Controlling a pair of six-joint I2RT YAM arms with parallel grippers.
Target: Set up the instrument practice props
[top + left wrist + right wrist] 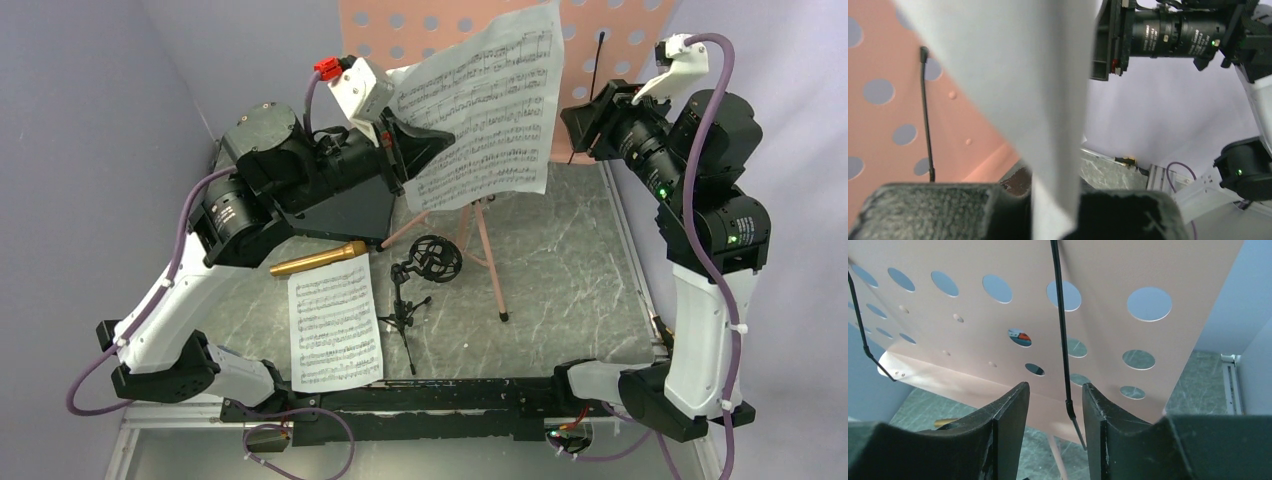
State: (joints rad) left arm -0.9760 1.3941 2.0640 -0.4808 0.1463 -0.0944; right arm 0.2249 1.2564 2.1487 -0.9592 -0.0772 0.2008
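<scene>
Sheet music going up onto the pink perforated music stand (1108,325) — one page is in the air, with the retainer wire to deal with.

The left fingers (938,210) are clamped on the edge of a sheet-music page (490,110), held tilted in front of the stand's desk. The right fingers (1008,425) stand apart astride the black retainer wire (1060,330), not gripping it. Doing this well probably means swinging the wire clear first, then settling the page squarely on the lip before letting go. The second page (335,322), gold microphone (318,258) and tripod mic stand (415,290) are down on the counter (560,260). The stand's lip is in plain view — the page is not resting on it yet.
</scene>
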